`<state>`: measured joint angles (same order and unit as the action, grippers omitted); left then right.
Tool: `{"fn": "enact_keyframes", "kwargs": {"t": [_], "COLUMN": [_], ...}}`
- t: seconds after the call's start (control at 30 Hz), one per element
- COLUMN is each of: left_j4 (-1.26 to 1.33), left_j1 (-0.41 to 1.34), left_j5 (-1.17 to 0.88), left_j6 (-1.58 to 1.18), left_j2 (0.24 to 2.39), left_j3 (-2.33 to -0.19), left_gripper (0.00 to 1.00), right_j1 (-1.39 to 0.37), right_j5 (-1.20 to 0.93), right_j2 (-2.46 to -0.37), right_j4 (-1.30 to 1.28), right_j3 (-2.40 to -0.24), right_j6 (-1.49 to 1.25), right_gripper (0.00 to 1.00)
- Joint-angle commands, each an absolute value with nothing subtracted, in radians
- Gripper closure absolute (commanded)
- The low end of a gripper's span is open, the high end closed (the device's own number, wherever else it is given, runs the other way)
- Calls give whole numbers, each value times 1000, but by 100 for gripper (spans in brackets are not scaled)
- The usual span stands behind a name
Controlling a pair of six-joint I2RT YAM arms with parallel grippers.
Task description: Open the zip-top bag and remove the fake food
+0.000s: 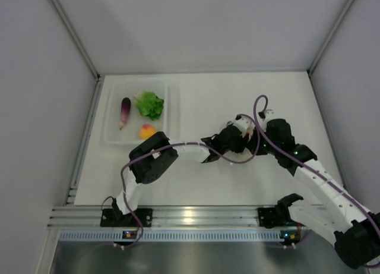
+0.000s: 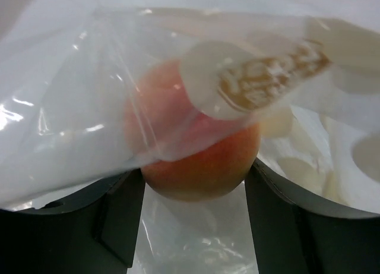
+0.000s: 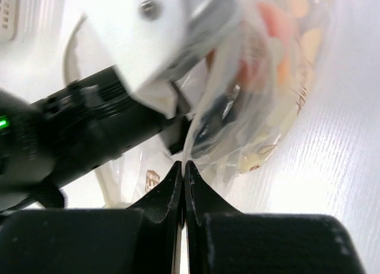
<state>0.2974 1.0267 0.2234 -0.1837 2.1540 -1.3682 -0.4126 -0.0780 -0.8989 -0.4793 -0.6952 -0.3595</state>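
The zip-top bag (image 2: 71, 107), clear with white dots, fills the left wrist view. My left gripper (image 2: 195, 179) reaches inside it, and its two fingers press on either side of a round orange peach-like fruit (image 2: 202, 164). My right gripper (image 3: 184, 167) is shut on a thin edge of the bag (image 3: 267, 107), holding it up off the table. The fruit (image 3: 270, 27) shows pinkish through the plastic. In the top view both grippers meet at mid-table, the left gripper (image 1: 221, 144) just left of the right one (image 1: 252, 131).
A rigid clear tray (image 1: 111, 137) at the back left holds a purple eggplant (image 1: 124, 110), a green lettuce (image 1: 149, 104) and an orange fruit (image 1: 146, 131). Grey walls close the table on three sides. Purple cables loop over both arms.
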Motion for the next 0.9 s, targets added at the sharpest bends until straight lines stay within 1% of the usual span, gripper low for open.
{"fn": "enact_keyframes", "kwargs": {"t": [0.0, 0.27, 0.4, 0.63, 0.67, 0.87], "left_j4": [385, 403, 437, 454, 456, 465], "left_j1": [1025, 1029, 1029, 1032, 1032, 1032], "left_j5": [172, 58, 6, 5, -23, -11], "left_j6": [-215, -222, -248, -264, -268, -319], "left_j2": [2019, 1875, 1816, 1750, 1746, 1701], "left_j3": [-1270, -1135, -1074, -1005, -994, -974], "left_gripper": [100, 100, 100, 100, 100, 100], "right_j1": [-403, -403, -402, -403, -403, -405], "right_j5": [-9, -6, 31, 80, 86, 64], "right_j2": [-903, -945, -965, -959, -963, -966], "right_j4": [-419, -353, -348, -367, -368, -344], "right_j3": [-744, -744, -749, -749, -749, -721], "right_j6": [-365, -367, -356, -339, -337, -344], "right_gripper": [100, 100, 100, 100, 100, 100]}}
